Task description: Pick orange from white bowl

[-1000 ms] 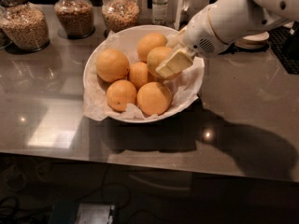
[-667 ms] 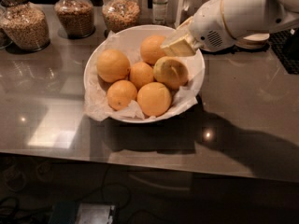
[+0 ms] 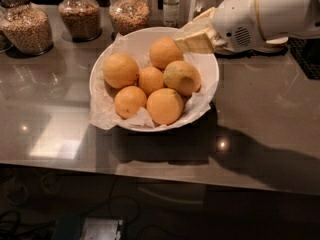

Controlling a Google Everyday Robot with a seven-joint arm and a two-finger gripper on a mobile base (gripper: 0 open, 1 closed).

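The white bowl [image 3: 207,91], wide and lined with crinkled white paper, stands on the grey counter and holds several oranges. The dull, yellow-green, speckled orange [image 3: 182,77] lies at the bowl's right side, against brighter oranges such as the one in front [image 3: 165,105] and the one behind [image 3: 165,52]. My gripper [image 3: 182,38] hangs above the bowl's rear right rim, just above and behind the dull orange, apart from it and holding nothing. The white arm [image 3: 265,14] reaches in from the upper right.
Three glass jars of grain [image 3: 27,26] [image 3: 79,15] [image 3: 129,11] and a small bottle [image 3: 171,5] stand along the back. A dark mat [image 3: 307,54] lies at the far right. The counter's front edge [image 3: 150,166] runs below the bowl.
My gripper was down on the dull orange a second ago. It has since lifted up and back to the right, and the orange stays in the bowl.
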